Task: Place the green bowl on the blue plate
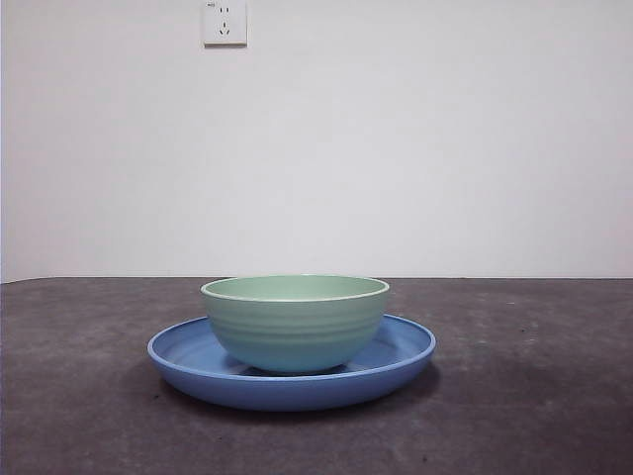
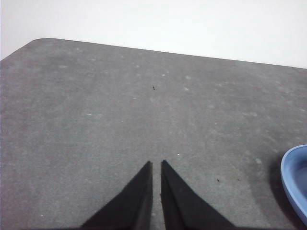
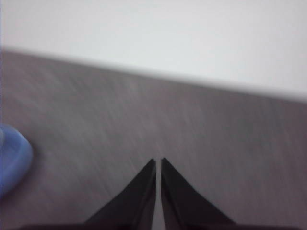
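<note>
The green bowl stands upright in the middle of the blue plate on the dark table, seen in the front view. Neither arm shows in that view. My left gripper hangs shut over bare table, with an edge of the blue plate off to one side. My right gripper is shut too, holding nothing, and the blue plate's rim shows blurred at the side of its view.
The dark grey table runs back to a white wall with a power socket high up. The table's rounded corner shows in the left wrist view.
</note>
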### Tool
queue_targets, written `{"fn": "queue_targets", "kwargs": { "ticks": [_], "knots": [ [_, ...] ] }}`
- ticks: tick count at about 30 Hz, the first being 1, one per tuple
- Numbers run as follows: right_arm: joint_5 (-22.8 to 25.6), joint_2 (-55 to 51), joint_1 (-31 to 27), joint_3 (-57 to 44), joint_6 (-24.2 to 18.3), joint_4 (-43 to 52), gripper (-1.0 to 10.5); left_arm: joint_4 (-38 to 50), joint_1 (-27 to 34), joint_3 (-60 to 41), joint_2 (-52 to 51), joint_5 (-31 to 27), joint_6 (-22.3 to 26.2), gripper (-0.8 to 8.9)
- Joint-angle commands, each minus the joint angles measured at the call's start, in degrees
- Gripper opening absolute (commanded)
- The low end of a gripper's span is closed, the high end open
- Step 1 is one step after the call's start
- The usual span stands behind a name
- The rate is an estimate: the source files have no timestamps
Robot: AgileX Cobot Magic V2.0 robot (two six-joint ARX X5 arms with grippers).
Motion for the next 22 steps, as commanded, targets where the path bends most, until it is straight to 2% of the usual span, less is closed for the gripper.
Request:
{"fn": "queue_targets", "kwargs": {
  "ticks": [1, 6, 9, 22],
  "knots": [
    [5.7, -0.5, 0.1, -3.3, 0.0, 2.5, 0.2, 0.2, 0.0, -1.2, -0.1, -0.1, 0.0, 0.29],
    [14.6, -1.0, 2.1, -4.3, 0.0, 1.8, 0.2, 0.4, 0.0, -1.2, -0.1, -0.1, 0.0, 0.29],
    [18.1, -1.5, 3.8, -4.3, 0.0, 0.9, 0.2, 0.5, 0.0, -1.2, -0.1, -0.1, 0.0, 0.29],
    [17.9, -1.5, 5.2, -4.3, 1.5, 0.7, 0.2, 0.9, 0.0, -1.2, -0.1, -0.1, 0.0, 0.29]
  ]
}}
